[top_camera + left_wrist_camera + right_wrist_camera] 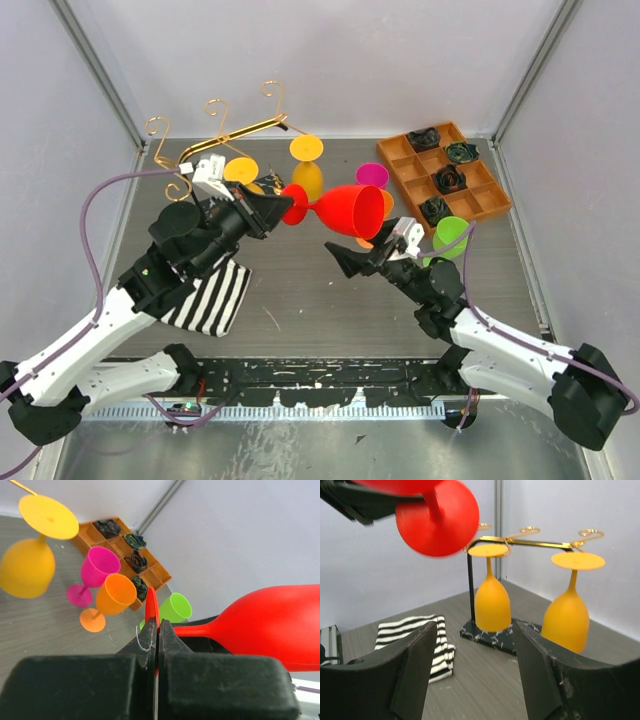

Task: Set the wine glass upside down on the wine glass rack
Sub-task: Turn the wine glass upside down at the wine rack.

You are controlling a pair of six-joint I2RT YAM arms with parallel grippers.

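Occupying the rack (pixel 535 542), two yellow glasses (pixel 492 605)

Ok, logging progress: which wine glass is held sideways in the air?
The red wine glass, its foot pinched by the left pincer. The two yellow glasses hang upside down on the rack; pink, orange and green stand upright.

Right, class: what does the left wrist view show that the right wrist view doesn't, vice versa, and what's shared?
Left wrist only: a pink plastic wine glass, an orange plastic wine glass, a green plastic glass and the orange compartment tray. Right wrist only: the black-and-white striped cloth and the marbled base of the gold metal wine glass rack. Both: the red plastic wine glass, gripped at its foot by the left tool, and a yellow plastic wine glass hanging upside down.
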